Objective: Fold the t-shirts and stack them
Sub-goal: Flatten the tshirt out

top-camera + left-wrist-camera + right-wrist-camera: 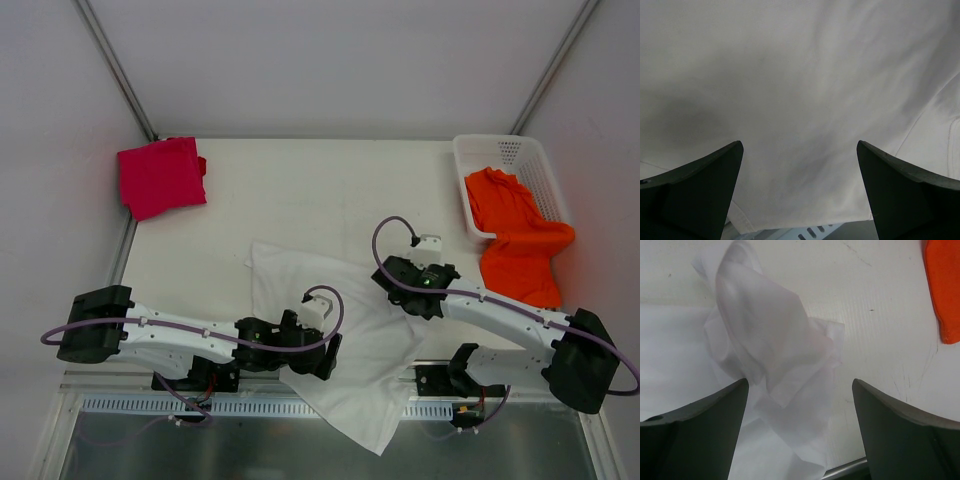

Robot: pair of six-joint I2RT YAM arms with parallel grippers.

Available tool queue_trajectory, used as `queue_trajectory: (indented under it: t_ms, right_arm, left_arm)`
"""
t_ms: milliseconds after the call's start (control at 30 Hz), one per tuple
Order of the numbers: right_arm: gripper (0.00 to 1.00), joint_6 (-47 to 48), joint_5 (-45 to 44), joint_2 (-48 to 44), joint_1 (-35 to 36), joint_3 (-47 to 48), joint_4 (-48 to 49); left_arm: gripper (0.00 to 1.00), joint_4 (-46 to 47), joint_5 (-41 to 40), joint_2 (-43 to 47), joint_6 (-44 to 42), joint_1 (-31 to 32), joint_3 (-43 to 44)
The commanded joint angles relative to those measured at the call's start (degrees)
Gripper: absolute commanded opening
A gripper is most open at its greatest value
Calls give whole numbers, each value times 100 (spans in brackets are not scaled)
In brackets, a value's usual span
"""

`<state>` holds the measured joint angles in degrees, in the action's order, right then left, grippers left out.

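The white t-shirt [370,390] lay spread out but rumpled on the near middle of the table [300,190], between the two arms. One corner of it reached past the table's near edge. The left gripper [325,355] hovered low over the shirt's near left part. In its wrist view the two dark fingers [705,190] stood wide apart with only smooth white cloth below them, so it was released and grasping nothing.

The right gripper [395,275] sat at the shirt's right edge. Its jaws also gaped wide. From the wrist camera, a bunched-up fold of the white cloth rose in front of the gap between its fingers [900,430], and the cloth beside it lay flat on the table. Neither finger was pinching that fold, so this hand too was released.

The magenta-red t-shirt [160,177] rested in a compact, roughly square heap at the far left corner of the table, well away from both arms. The orange t-shirt [515,235] was partly inside the white plastic lattice basket [540,165] at the far right. The rest of it draped over the basket's near rim and onto the table, just beside the right arm's forearm.
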<state>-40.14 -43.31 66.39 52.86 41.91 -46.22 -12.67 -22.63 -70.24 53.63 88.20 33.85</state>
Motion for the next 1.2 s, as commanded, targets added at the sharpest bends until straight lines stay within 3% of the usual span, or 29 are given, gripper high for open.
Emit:
queue_trajectory:
  t_ms: [0,500,633,900,1100,1167]
  right_arm:
    - [89,50,-195,-126,-57,160,-186]
    - [87,103,-222,-294,-311,-78,-177]
    - [75,199,-116,-206,-355,-165,94]
    - [64,287,86,251,-399,-201,473]
    - [36,393,191,427,-443,-218,666]
    - [22,419,235,506,-461,-227,702]
  left_arm:
    - [99,98,-48,-16,104,74,34]
    - [99,124,-22,-78,131,74,26]
    - [99,115,-13,-78,122,74,43]
    - [99,115,-22,-34,166,74,-27]
    - [99,115,-31,-16,166,65,-62]
    - [99,115,-39,-25,166,74,-54]
